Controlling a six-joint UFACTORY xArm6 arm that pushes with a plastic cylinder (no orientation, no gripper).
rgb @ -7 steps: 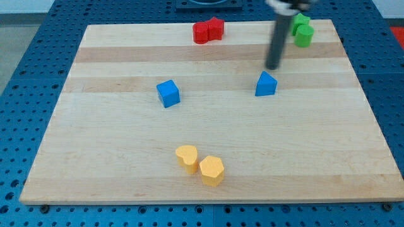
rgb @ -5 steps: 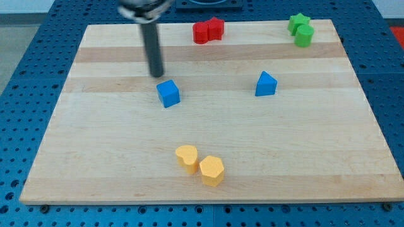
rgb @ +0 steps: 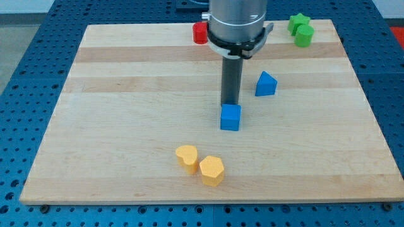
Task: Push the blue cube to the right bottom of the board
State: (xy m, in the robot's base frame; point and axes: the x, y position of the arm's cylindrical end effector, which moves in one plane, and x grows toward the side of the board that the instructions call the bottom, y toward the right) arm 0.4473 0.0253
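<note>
The surface [rgb: 126,157] is a pale wooden board with lengthwise grain bands, lying on a blue perforated table [rgb: 25,75]. The blue cube [rgb: 231,117] sits near the board's middle, a smooth matte block with sharp edges; one flat face is turned toward the view's bottom, nearly square to the board's edges, and being a cube it has no long axis to speak of. My tip [rgb: 230,103] touches or nearly touches the cube's top-side edge, the dark rod rising straight up from it into the grey cylindrical arm housing. There is no claw on this arm, so no open or closed state applies.

Up and right of the cube is a blue wedge-like block [rgb: 266,84]. Below and left of it lie two yellow blocks [rgb: 187,157] [rgb: 211,170], rounded and faceted, touching. Far above it, a red block [rgb: 200,33] is partly hidden behind the arm; two green blocks [rgb: 298,23] [rgb: 305,36] sit at the upper right.
</note>
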